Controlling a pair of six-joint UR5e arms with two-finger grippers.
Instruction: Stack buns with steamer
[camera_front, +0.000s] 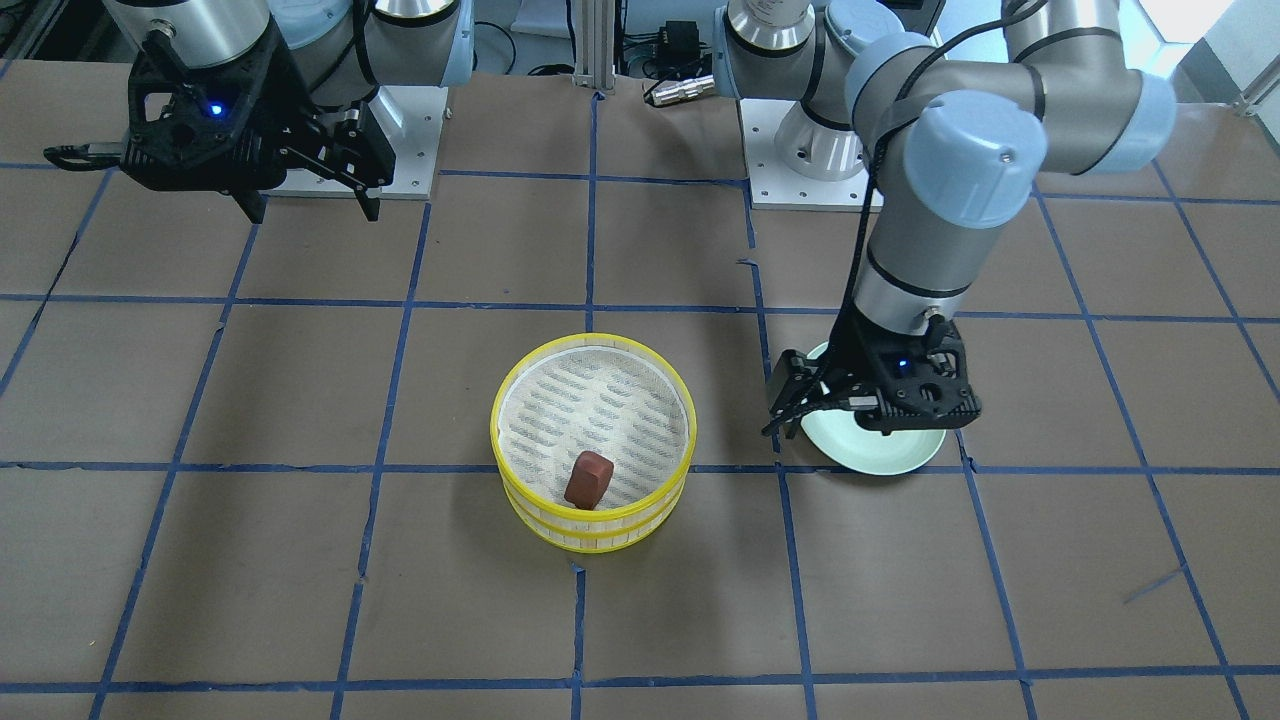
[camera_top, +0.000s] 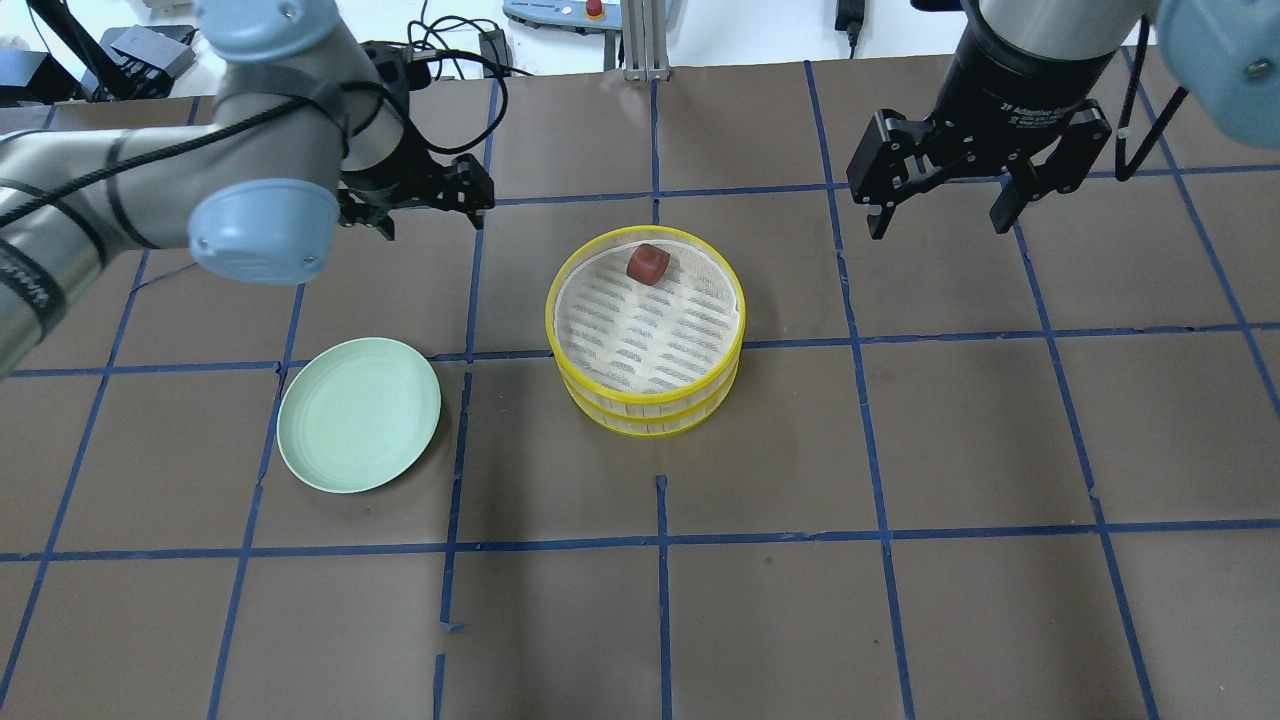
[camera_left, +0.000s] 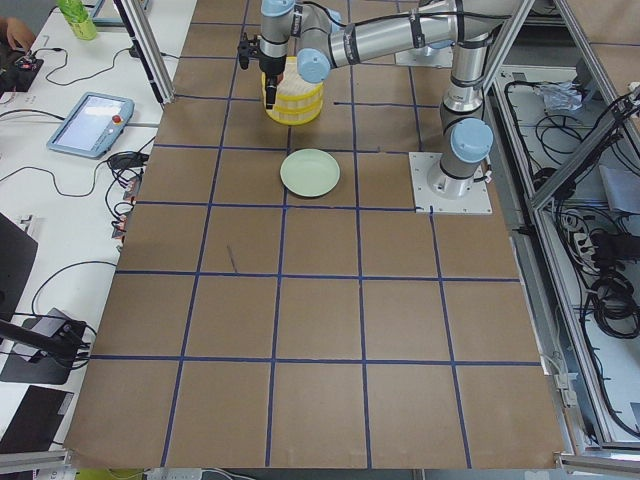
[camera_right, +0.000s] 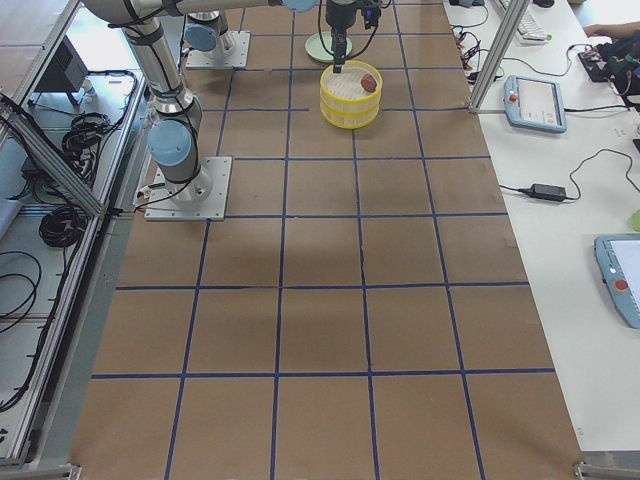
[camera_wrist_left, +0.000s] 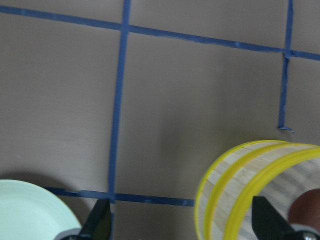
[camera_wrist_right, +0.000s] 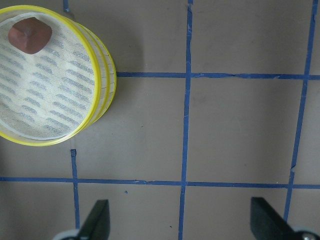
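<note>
The two steamer trays stand stacked at the table's middle, also in the front view. The reddish-brown bun lies on the top tray's mesh floor near its far rim; it also shows in the front view and the right wrist view. The white bun is hidden or out of view. My left gripper is open and empty, held above the table to the left of the steamer. My right gripper is open and empty, held high to the right of the steamer.
An empty pale green plate lies left of the steamer; in the front view the left wrist partly covers it. Blue tape lines grid the brown table. The arm bases stand at the robot's edge.
</note>
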